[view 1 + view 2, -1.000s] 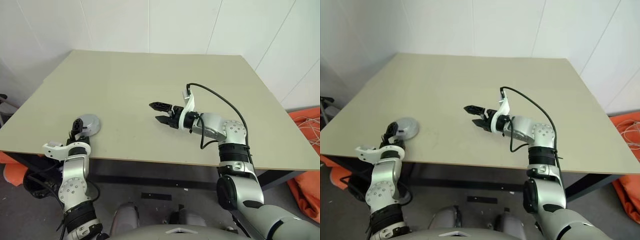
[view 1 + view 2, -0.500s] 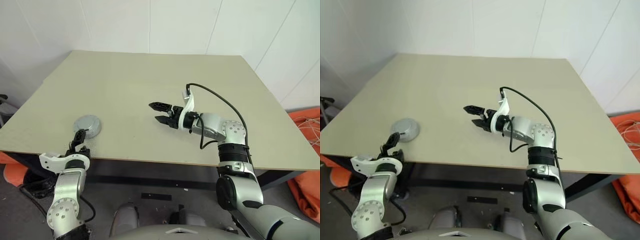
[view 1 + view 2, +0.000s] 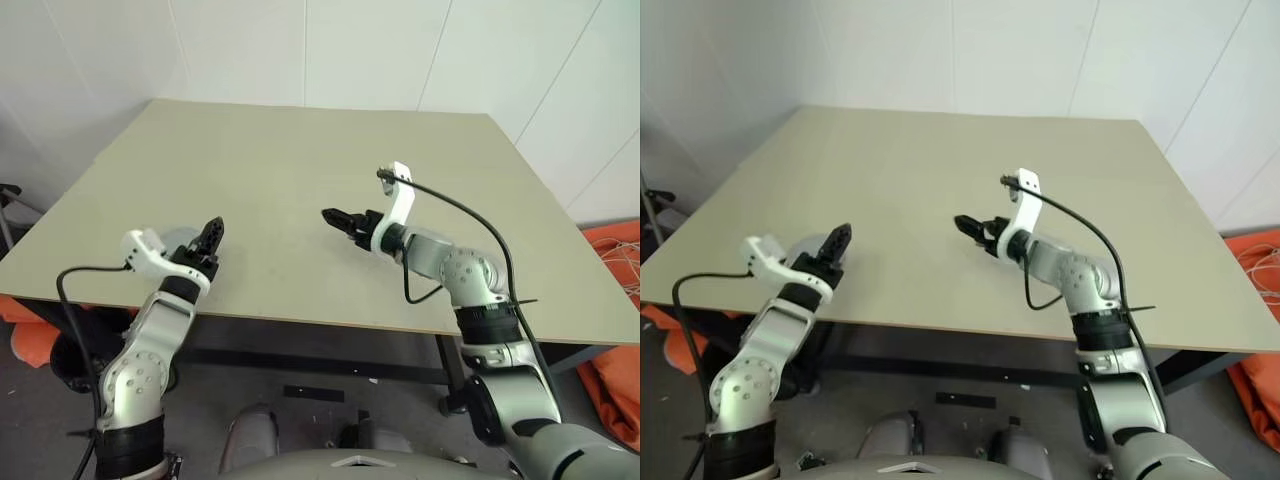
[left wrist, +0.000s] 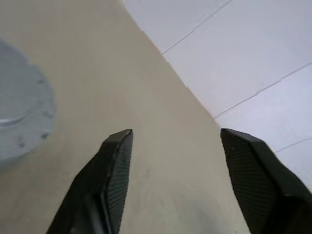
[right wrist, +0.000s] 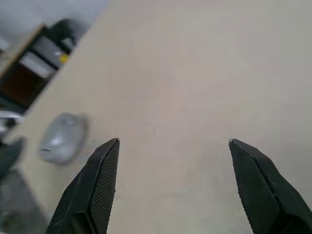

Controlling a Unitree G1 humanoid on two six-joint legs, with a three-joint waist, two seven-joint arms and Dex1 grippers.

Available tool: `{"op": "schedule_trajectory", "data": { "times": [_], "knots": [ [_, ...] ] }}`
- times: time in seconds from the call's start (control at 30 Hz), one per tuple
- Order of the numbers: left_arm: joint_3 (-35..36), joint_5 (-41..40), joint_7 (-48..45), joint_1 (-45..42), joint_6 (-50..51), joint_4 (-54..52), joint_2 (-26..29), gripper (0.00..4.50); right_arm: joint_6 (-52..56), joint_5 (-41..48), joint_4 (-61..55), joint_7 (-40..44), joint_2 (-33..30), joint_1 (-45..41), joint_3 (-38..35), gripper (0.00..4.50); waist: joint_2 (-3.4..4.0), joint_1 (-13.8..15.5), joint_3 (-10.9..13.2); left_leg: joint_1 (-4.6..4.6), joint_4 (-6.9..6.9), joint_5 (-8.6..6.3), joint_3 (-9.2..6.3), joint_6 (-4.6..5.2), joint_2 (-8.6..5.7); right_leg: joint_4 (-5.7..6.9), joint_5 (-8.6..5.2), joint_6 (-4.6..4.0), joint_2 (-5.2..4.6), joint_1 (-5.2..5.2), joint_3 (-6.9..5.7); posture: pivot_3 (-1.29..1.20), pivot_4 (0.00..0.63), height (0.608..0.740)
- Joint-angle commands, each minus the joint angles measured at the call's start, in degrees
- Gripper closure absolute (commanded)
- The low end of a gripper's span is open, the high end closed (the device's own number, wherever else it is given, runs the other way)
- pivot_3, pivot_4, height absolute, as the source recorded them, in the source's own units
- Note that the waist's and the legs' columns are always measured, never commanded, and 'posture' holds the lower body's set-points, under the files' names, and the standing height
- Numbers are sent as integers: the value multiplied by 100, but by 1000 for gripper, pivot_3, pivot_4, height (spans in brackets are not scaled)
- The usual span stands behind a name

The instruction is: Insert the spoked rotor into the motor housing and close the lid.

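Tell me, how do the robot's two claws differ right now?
The left gripper hangs near the table's front-left edge beside the pale disc; the right gripper reaches over the table's middle, far from it. Both stand open and hold nothing.

A lid (image 4: 19, 122) lies flat on the table (image 3: 300, 170), close to the near edge on the left side. The left gripper (image 3: 212, 236) hangs above the table just right of the lid, apart from it, its fingers (image 4: 114, 168) parted with nothing between them. Well to the right, near the table's middle, the right gripper (image 3: 342, 220) is raised off the surface and points left toward the lid side, fingers (image 5: 100, 180) spread and empty. A wall (image 3: 400, 50) stands behind the table's far edge. Fabric (image 3: 615, 270) lies on the floor beyond the right side.
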Motion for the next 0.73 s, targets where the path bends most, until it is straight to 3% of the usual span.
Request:
{"op": "schedule_trajectory", "data": {
  "times": [0.03,0.1,0.2,0.4,0.73],
  "knots": [
    [-324,806,-314,-142,-112,12,163,2989,-1010,-949,-296,307,-97,226,168,852,0,-14,0,-7,0,0,0,1,0,0,0,0,0,-7,0,0,0,740],
    [-466,1189,-442,-156,-178,91,211,3620,-1362,-1320,-304,397,-118,388,189,1346,1,-43,1,-19,-1,-1,-1,2,1,2,0,-3,3,-20,0,0,0,740],
    [-859,2121,-633,-177,-411,402,310,4500,-2053,-1991,-289,452,-222,705,208,2468,3,-44,0,-21,-1,-2,-1,4,0,2,0,-8,3,-21,0,0,0,740],
    [-1418,3849,-813,-129,-1151,829,483,4500,-2811,-2524,-580,414,-75,1331,-11,4485,5,-47,1,-5,-1,-3,-1,8,2,-1,-4,-25,2,-6,0,0,0,740],
    [-1503,5160,-1009,-188,-2199,1458,422,4500,-3193,-2925,-853,153,229,1723,-364,4485,21,-55,-3,14,-1,-5,3,21,3,-1,-3,-58,1,4,2,0,0,740]
  ]
}}
